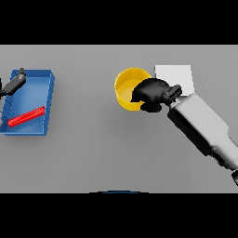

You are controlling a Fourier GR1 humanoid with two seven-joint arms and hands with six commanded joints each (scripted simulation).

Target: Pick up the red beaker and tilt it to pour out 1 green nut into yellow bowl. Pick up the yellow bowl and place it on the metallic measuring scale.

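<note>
- Grey surface (pixel 93 153) is seen from above, carrying all items.
- Yellow bowl (pixel 126 85) is located right of centre, upright, its opening facing up; being round, no long axis can be made out.
- Right robot hand (pixel 151 93) is brought in from the lower right on a white and grey arm and is placed at the bowl's right rim, with dark fingers curled over the rim and into the bowl, so the bowl is gripped.
- Metallic measuring scale (pixel 179 74) is noted as a pale square plate just beside the bowl on its right, partly covered by the hand and wrist.
- Blue tray (pixel 46 83) is set at the far left.
- A red beaker (pixel 26 116) is seen lying in the tray, long axis running diagonally from lower left to upper right.
- Left robot hand (pixel 14 84) is seen at the tray's upper left corner; its finger state cannot be told.
- No green nut can be made out.
</note>
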